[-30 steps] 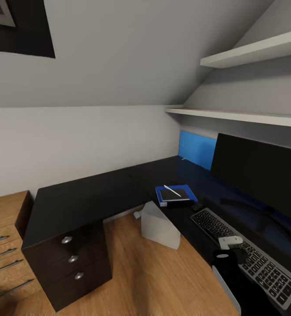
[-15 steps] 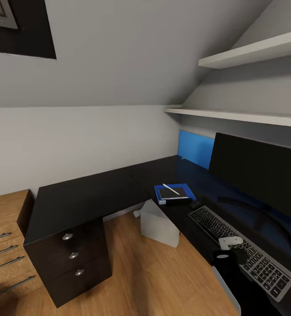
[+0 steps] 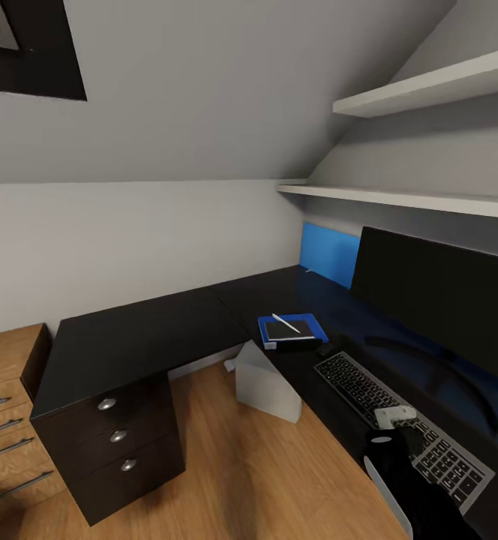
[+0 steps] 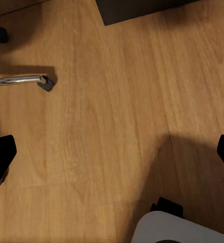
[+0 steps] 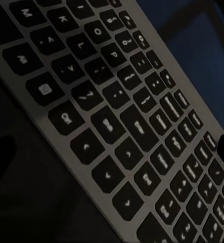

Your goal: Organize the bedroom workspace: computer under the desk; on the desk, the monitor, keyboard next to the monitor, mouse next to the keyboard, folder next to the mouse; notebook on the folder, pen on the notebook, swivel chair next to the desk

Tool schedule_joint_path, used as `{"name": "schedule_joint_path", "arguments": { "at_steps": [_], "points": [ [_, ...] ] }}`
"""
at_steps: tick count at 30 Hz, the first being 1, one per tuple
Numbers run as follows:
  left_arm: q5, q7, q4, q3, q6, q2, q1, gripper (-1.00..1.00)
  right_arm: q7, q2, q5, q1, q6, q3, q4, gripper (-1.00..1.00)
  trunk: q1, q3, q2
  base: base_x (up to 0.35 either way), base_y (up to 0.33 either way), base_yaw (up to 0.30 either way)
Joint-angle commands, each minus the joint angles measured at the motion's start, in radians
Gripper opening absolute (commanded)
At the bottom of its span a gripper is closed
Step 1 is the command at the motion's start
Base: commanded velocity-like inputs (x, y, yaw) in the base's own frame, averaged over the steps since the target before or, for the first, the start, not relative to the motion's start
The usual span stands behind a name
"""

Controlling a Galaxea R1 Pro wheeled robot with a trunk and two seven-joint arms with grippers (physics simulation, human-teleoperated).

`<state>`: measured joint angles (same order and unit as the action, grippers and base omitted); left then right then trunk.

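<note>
Desk (image 3: pixel 136 337): glossy black, L-shaped, spanning the middle of the head view from lower left to right edge; three silver-knobbed drawers (image 3: pixel 118 435) at lower left, all closed, contents hidden. Blue back panel (image 3: pixel 328 253) at centre right.

Stack on desk, centre right: blue folder (image 3: pixel 318 328) at the bottom, dark notebook (image 3: pixel 286 331) flat on it, white pen (image 3: pixel 286 323) lying diagonally on the notebook.

Monitor (image 3: pixel 436 296): black widescreen, right side, standing on the desk. Keyboard (image 3: pixel 354 382) lies in front of it, running toward the lower right; a small dark shape, likely the mouse (image 3: pixel 328 349), sits between the keyboard's far end and the folder. Key legends in the right wrist view (image 5: pixel 112 121) glow pale but many are too blurred to read.

Computer (image 3: pixel 268 386): white-grey box on the wooden floor (image 3: pixel 234 472) just under the desk edge, centre of frame.

Wooden drawer chest (image 3: pixel 5 420): far lower left, drawers shut.

Left gripper (image 4: pixel 112 152): fingertips at opposite edges of the left wrist view, spread wide over floor; a chrome leg of the swivel chair (image 4: pixel 20 81) at upper left.

Right gripper (image 3: pixel 396 418): above the keyboard at lower right; finger spacing cannot be judged.

Change from half a second earlier: the whole head view has shifted slightly left, a camera move; the items keep their arrangement.
</note>
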<state>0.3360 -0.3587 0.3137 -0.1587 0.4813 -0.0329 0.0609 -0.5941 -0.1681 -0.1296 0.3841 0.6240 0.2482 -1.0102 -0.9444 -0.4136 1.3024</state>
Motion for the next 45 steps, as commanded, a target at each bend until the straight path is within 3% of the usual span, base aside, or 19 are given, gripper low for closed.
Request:
{"name": "schedule_joint_path", "arguments": {
  "at_steps": [1,6,45],
  "points": [
    [0.005,-0.008,0.002,-0.009,0.0,-0.001,0.0,1.0,-0.01,-0.001,-0.007,0.001,0.003,0.005,-0.001,1.0,0.0,-0.001,0.001,0.0,-0.006,0.0],
    [0.005,-0.008,0.002,-0.008,0.001,-0.001,0.0,1.0,-0.01,-0.001,0.019,0.001,0.003,0.005,0.001,1.0,0.0,-0.001,0.001,0.053,-0.001,0.0],
    [0.005,-0.007,0.002,0.005,0.001,-0.001,0.0,1.0,-0.01,-0.001,0.022,0.001,0.003,0.005,0.001,1.0,0.0,-0.001,0.001,0.049,0.0,0.0]
  ]
}}
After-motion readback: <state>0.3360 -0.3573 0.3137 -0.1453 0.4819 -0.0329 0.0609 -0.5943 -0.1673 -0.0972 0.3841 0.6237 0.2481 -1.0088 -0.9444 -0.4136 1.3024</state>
